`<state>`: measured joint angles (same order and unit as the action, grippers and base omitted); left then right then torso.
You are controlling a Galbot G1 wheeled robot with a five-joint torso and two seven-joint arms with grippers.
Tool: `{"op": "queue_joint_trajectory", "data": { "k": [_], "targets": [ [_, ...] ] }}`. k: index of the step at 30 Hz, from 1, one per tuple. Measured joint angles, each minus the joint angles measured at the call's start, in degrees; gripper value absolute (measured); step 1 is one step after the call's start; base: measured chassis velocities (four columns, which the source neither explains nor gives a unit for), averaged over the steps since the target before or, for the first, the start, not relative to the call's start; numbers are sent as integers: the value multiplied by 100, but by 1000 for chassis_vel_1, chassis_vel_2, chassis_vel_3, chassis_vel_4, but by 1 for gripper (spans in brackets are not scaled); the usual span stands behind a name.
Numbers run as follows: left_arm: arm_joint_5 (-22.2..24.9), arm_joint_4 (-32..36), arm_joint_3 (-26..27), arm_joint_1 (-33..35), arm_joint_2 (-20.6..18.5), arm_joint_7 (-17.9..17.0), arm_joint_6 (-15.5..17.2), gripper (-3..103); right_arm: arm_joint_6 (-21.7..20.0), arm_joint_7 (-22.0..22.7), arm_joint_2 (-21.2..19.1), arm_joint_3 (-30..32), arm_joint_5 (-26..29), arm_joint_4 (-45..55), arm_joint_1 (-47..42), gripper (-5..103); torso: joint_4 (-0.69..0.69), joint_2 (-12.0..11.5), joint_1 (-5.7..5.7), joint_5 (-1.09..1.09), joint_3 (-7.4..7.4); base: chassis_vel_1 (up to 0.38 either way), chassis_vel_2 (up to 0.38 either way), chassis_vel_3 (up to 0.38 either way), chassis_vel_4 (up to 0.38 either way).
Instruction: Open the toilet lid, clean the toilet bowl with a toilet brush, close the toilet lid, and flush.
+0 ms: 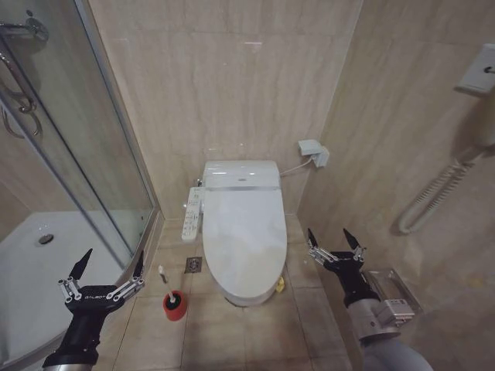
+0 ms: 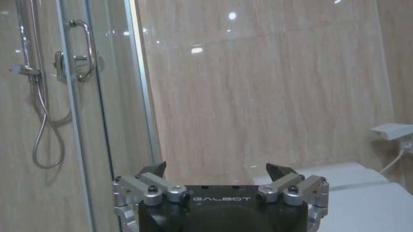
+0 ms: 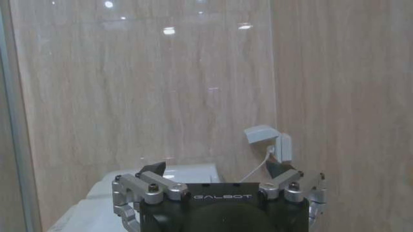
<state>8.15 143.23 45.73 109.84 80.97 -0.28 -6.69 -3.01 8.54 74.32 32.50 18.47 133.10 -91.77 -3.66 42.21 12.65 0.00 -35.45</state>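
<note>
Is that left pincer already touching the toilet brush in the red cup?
Apart. In the head view the left pincer hangs open beside the shower door, with bare floor tiles showing between its tips and the toilet brush, which stands in its red cup.

The toilet lid (image 1: pixel 244 232) is seen shut, lying flat over the seat as a large, glossy white oval with a smooth top, its narrower front end turned toward the viewer and its hinge end set against the white unit by the tiled back wall. The toilet bowl (image 1: pixel 249 296) is covered by it, so that only the white outer ceramic below the lid's front edge is visible and nothing of the inside can be told. The toilet brush (image 1: pixel 165 280) is stood in a small red holder on the floor tiles just to the robot's left of the bowl's front, its thin white handle tilted slightly and its head hidden inside the holder.
</note>
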Motion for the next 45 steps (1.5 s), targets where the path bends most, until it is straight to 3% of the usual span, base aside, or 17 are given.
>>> {"op": "queue_joint_trajectory", "data": {
  "k": [17, 35, 45],
  "targets": [
    [0, 0, 0, 0, 0, 0, 0, 100, 569, 77, 106, -160, -228, -600, -723, 100, -1, 1, -2, 0, 1, -49, 52, 51, -51],
    [0, 0, 0, 0, 0, 0, 0, 100, 1803, -90, 247, -373, -1066, -2712, -996, 100, 0, 1, 0, 0, 0, 0, 0, 0, 0],
    [0, 0, 0, 0, 0, 0, 0, 100, 2010, -194, 267, -500, -1321, -3777, -552, 100, -1, 0, 0, 1, 0, 0, 0, 0, 0]
  ]
}}
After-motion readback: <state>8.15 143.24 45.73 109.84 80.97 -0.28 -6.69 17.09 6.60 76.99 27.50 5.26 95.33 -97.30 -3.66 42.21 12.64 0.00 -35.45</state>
